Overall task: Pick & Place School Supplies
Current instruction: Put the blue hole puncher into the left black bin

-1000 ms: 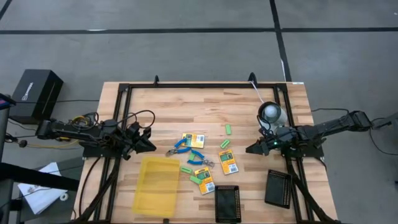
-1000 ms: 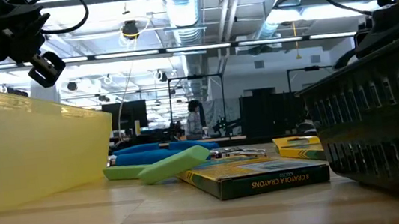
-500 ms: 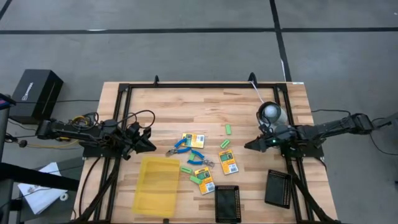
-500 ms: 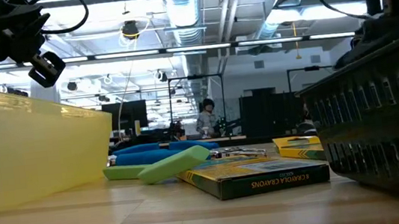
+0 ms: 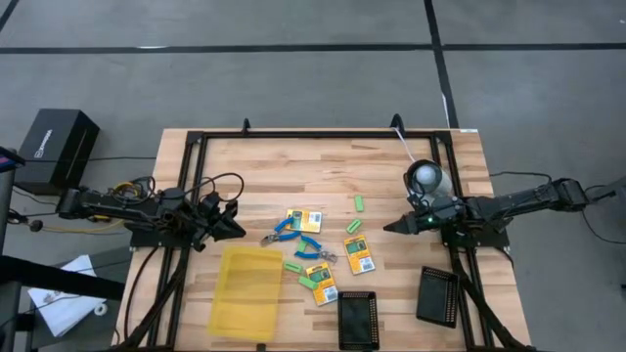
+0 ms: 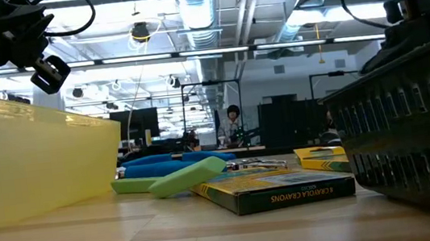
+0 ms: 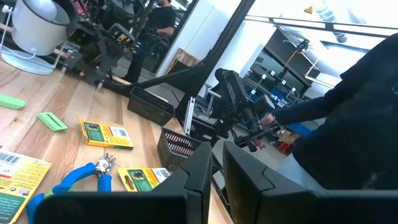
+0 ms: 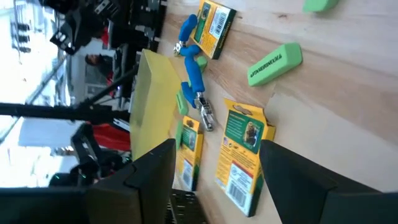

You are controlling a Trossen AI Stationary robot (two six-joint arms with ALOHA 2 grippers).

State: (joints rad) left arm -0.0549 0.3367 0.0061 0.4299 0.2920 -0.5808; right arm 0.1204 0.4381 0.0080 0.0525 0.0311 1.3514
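Yellow crayon pack [image 5: 359,254] lies nearest the partly open, empty right end effector [image 5: 391,229], which should descend squarely and straddle its edges.

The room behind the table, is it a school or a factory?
Probably neither: it looks like a robot lab or workshop. Bare pipes and ducts run under the ceiling, more dark robot rigs stand farther back, and the wooden table carries two robot arms.
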